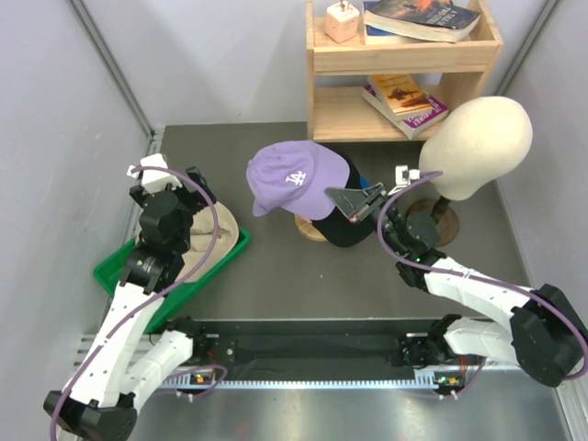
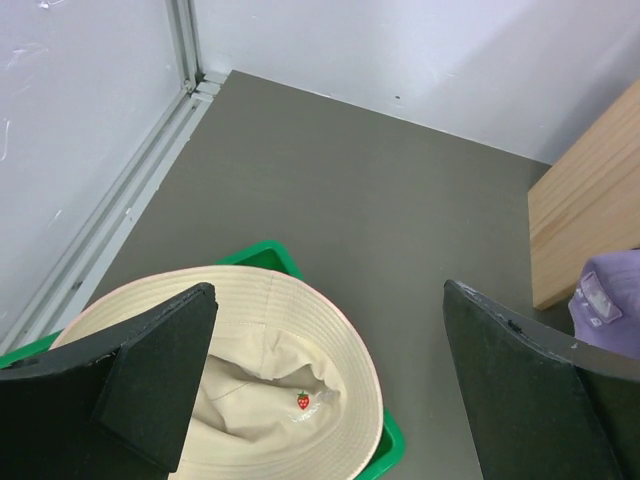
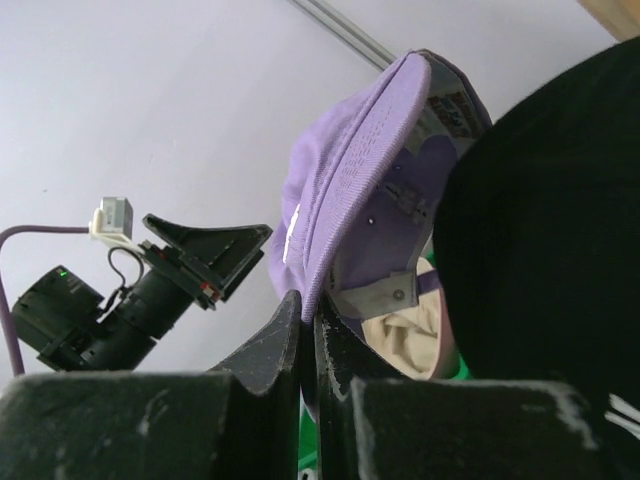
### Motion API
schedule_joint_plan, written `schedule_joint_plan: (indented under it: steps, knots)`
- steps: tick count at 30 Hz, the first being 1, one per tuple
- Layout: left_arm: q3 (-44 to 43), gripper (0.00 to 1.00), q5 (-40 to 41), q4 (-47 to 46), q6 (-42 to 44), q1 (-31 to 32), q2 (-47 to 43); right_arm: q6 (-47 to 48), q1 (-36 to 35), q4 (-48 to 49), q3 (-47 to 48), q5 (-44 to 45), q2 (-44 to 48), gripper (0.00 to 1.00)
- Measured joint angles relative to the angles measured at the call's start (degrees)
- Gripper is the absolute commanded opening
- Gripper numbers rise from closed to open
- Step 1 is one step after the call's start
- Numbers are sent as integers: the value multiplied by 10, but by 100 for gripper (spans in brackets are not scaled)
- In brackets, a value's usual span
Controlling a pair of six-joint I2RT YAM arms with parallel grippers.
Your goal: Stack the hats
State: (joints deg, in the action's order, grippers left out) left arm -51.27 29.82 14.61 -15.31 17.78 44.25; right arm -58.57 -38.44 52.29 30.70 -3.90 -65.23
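At the left of the bench (image 1: 303,285), a cream brimmed hat (image 2: 250,400) with a small strawberry mark lies in a green tray (image 1: 231,250). The left pincer (image 2: 328,290) hangs above it, released, jaws wide apart. Mid-bench, a lavender cap (image 1: 289,179) sits tilted over a black cap (image 1: 342,234) on a wooden stand (image 1: 310,230). The right pincer (image 3: 307,310) is clenched on the lavender cap's edge, near the cream mannequin head (image 1: 482,138).

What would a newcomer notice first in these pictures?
First comes the lavender fabric baseball cap with a white logo in the centre, pinched at its edge by the right tool. Next is the cream bucket hat in the green plastic tray at left, under the open left tool.
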Motion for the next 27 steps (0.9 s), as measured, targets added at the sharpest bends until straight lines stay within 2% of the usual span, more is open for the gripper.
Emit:
schedule_joint_plan:
  steps: [17,27]
  knots:
    - [12,99,6,-11,9,0,-2,-42,94,57,-122,-5,48,0]
    - [17,99,-116,-30,17,0,40,-106,108,116,-203,7,52,0]
